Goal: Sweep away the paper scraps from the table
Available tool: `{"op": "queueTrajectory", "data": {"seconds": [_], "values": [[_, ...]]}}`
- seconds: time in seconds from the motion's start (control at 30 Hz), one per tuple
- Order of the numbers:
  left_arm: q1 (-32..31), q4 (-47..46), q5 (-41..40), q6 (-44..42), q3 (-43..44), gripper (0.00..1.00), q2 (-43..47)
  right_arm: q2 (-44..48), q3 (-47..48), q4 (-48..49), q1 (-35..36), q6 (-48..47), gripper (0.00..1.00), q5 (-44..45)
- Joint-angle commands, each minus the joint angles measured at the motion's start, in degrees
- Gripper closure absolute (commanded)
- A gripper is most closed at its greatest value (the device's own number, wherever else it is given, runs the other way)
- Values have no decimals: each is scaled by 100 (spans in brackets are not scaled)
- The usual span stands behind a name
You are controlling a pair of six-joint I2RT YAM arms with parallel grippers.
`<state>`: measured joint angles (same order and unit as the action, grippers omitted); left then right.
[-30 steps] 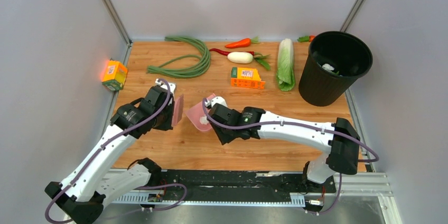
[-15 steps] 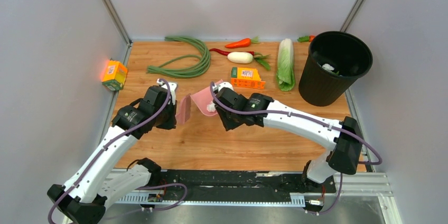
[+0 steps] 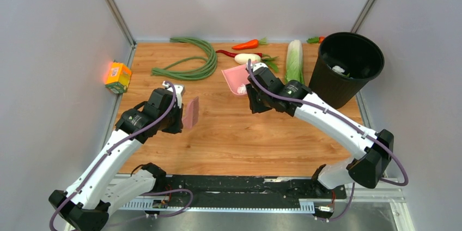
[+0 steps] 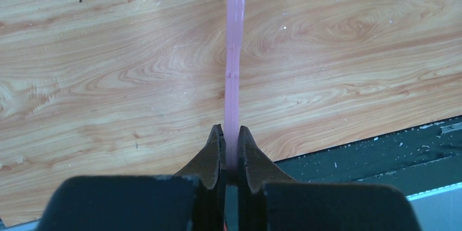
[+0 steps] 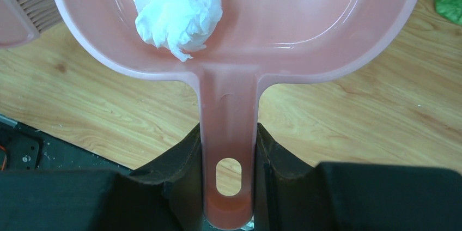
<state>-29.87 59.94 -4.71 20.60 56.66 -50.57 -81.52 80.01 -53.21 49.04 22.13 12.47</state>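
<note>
While the right gripper (image 5: pixel 229 138) has its jaws clamped on the flat handle of the pink dustpan (image 5: pixel 283 29), a crumpled white wad, one of the paper scraps (image 5: pixel 177 10), lies inside the pan near its left wall, and the edge of a second white bit shows at the top of the wrist view. From above, the dustpan sits over the far middle of the table (image 3: pixel 245 138), just in front of the white radish (image 3: pixel 246 58) and to the left of the cabbage (image 3: pixel 294 65) and the black bin (image 3: pixel 327 92); whether its lip touches the wood I cannot tell. Another white scrap rests at the bottom of the bin. On the left side, the left gripper (image 4: pixel 231 133) has its jaws pressed together on the thin stem of a pink brush (image 3: pixel 190 112), which appears edge-on in its wrist view and stands well apart from the dustpan, over the near-left part of the table. Long green beans (image 3: pixel 190 59) curl along the far left, a red pepper (image 3: pixel 248 44) lies beyond the radish, and an orange box (image 3: pixel 117 77) sits off the table's left edge.
</note>
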Motion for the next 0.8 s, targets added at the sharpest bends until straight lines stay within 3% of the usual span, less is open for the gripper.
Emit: {"op": "queueTrajectory", "data": {"seconds": [0.0, 0.4, 0.77], "values": [[34, -264, 76, -118, 20, 100, 38, 197, 392, -14, -324, -270, 100, 19], [7, -264, 84, -126, 20, 100, 29, -22, 1517, -40, -1396, -455, 100, -262], [7, -264, 76, -118, 29, 100, 56, -66, 2001, -40, -2424, -482, 100, -702]]}}
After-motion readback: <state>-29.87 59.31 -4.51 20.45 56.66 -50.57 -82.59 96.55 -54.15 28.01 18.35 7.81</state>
